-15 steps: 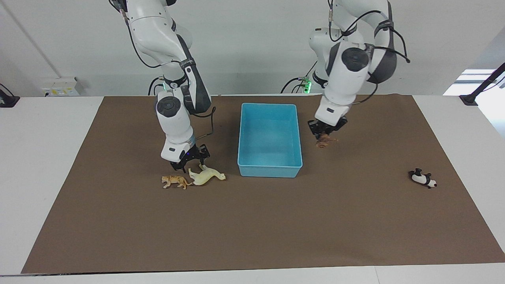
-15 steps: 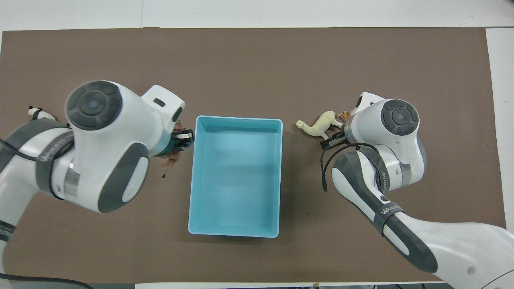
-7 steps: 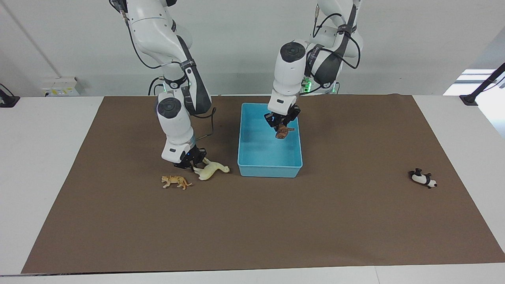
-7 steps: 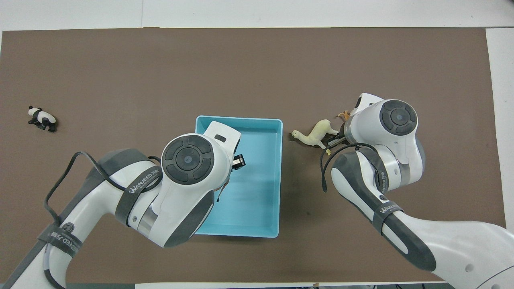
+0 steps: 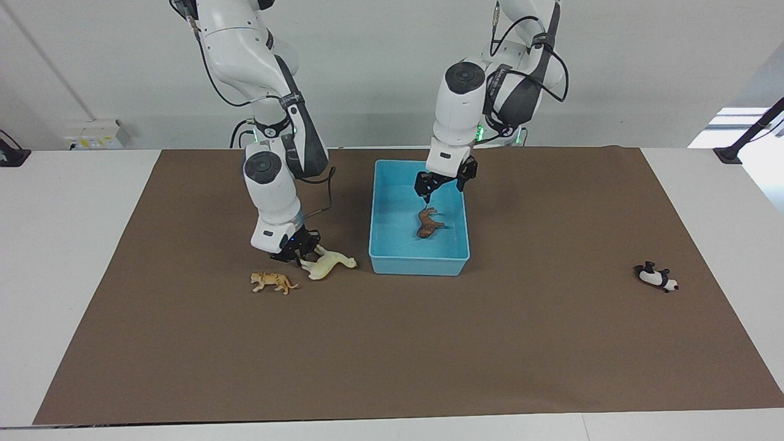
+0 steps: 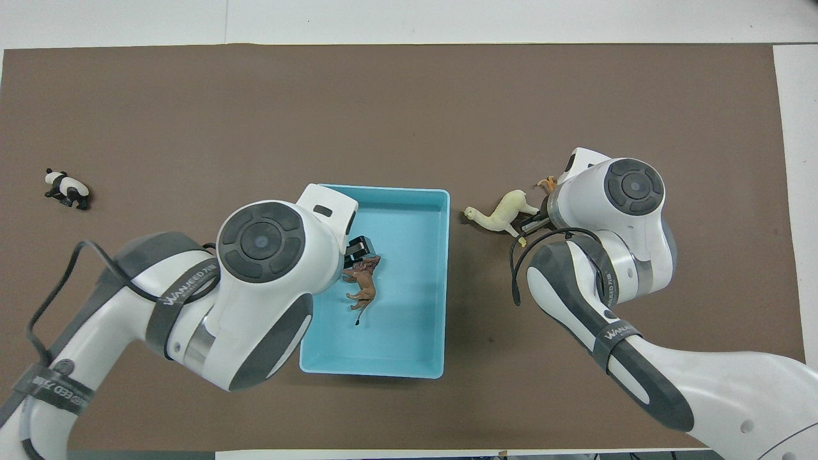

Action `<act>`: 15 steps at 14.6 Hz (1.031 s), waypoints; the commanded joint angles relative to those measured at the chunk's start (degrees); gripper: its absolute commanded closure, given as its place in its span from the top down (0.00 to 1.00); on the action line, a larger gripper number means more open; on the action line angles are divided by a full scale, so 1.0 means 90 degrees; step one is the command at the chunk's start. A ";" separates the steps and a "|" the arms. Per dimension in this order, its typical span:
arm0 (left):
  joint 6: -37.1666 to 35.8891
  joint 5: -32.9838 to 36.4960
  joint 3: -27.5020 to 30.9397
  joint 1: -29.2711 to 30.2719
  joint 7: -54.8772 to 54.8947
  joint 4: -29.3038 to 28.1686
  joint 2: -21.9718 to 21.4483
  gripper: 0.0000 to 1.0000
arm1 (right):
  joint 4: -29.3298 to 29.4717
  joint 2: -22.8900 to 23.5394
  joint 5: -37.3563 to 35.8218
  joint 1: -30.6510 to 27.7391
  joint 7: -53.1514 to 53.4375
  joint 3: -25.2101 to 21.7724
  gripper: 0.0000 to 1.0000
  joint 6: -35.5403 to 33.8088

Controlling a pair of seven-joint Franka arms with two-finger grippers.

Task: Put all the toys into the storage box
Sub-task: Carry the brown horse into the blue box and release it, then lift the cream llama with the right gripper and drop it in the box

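Facing view checked first: storage box (image 5: 419,260) taken as landmark, light blue, on brown mat (image 5: 392,355) over worktop (image 5: 67,257). Left end effector (image 5: 444,184) over the box, jaws spread, empty; brown lion (image 5: 429,222) lying on its side on the box floor, clear of the fingers. Right end effector (image 5: 294,248) low beside the box toward the right arm's end of the worktop, clenched on the rear of the cream alpaca (image 5: 327,265), which appears to rest on the mat. Orange tiger (image 5: 272,282) just beside the alpaca, a little farther from the robots than the box's outer wall. Panda (image 5: 656,277) well apart from the box toward the left arm's end, on its side. Overhead view consistent: lion (image 6: 361,291) inside box (image 6: 441,281), alpaca (image 6: 501,214) beside it, panda (image 6: 64,188) alone. Judged status: one toy stowed, three outstanding; alpaca pickup in hand. Next move judged to require lifting the alpaca clear of the box wall before carrying it over, and sending the left arm out to the panda.
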 commanded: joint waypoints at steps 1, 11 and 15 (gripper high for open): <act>-0.0474 -0.0046 0.0002 0.1053 0.0051 0.0150 -0.0335 1.00 | 0.0161 0.0022 0.0020 -0.0099 -0.0191 0.0020 0.00 0.0013; 0.0919 0.0255 0.0002 0.4775 0.1916 0.1067 0.0648 1.00 | 0.2787 -0.0418 0.0975 -0.0150 0.0810 0.0078 0.00 -0.3082; 0.2490 0.0794 0.0002 0.5499 0.1887 0.1383 0.1666 1.00 | 0.3063 -0.0291 0.0967 0.1429 0.3289 0.0089 0.00 -0.2559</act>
